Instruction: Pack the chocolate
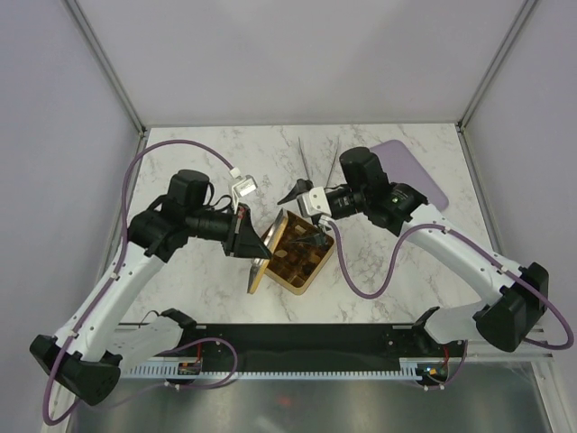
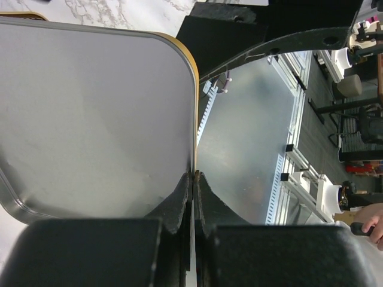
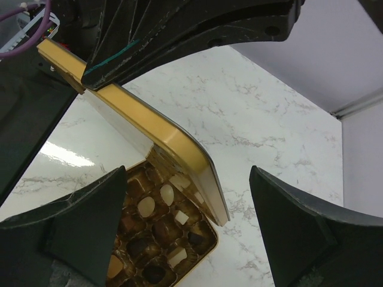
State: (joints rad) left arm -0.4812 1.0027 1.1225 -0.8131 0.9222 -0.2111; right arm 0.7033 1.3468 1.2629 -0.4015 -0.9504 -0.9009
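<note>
The gold gridded tray (image 1: pixel 309 277) sits mid-table with several chocolates (image 1: pixel 297 255) in its cells. In the right wrist view the tray (image 3: pixel 206 248) holds cream-white (image 3: pixel 167 194), tan and dark brown (image 3: pixel 157 228) pieces. My left gripper (image 1: pixel 245 236) is shut on the edge of the lid (image 1: pixel 260 262), which stands tilted on its edge over the tray's left side. In the left wrist view the jaws (image 2: pixel 194 176) pinch the lid's rim beside its silver inside (image 2: pixel 96 119). The lid's gold rim (image 3: pixel 149 122) overhangs the tray. My right gripper (image 1: pixel 306 216) is open and empty above the tray (image 3: pixel 188 173).
A purple mat (image 1: pixel 410 171) lies at the back right. Metal tongs (image 1: pixel 306 162) lie on the marble behind the tray. A black strip (image 1: pixel 297 338) runs along the near table edge.
</note>
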